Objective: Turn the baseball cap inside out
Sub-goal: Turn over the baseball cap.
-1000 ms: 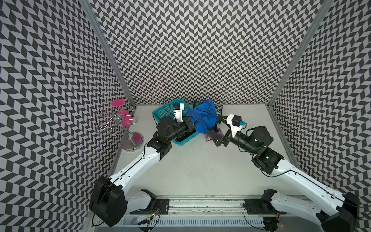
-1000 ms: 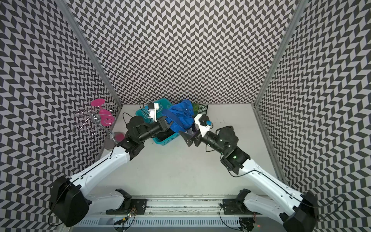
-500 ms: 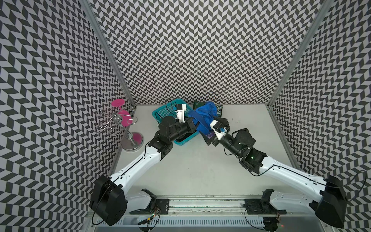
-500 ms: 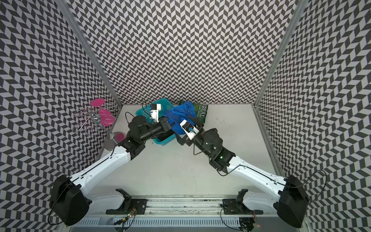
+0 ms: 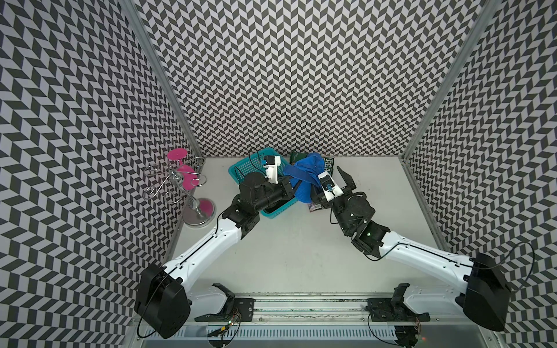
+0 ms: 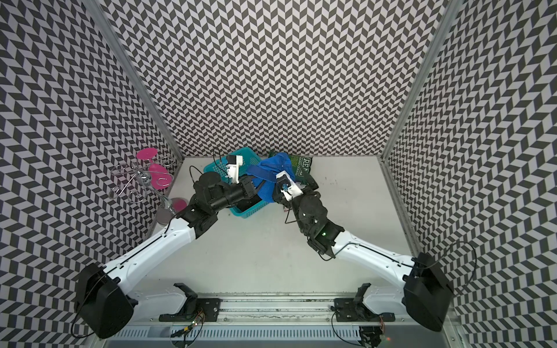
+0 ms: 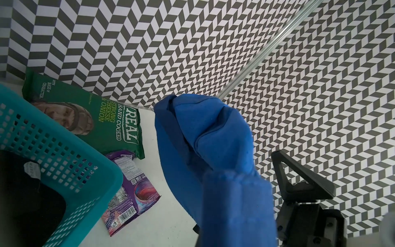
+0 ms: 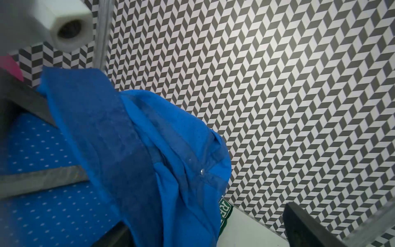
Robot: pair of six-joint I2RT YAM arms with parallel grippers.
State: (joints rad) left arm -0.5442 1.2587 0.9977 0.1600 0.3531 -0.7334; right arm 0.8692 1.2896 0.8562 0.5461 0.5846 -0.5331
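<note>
The blue baseball cap hangs crumpled above the table between the basket and the snack bags, seen in both top views. My left gripper is shut on its cloth; in the left wrist view the cap drapes over the jaws and hides them. My right gripper stands open right beside the cap. In the right wrist view the cap fills the space between its spread fingers, with one fingertip bare at the side.
A teal basket sits under my left arm, its rim close to the cap. A green crisp bag and a purple packet lie on the table below. A pink and chrome stand is at the left wall.
My right arm has swung in from the right, bringing its open jaws up to the cap. The left gripper has kept hold of the cap, roughly in place.
</note>
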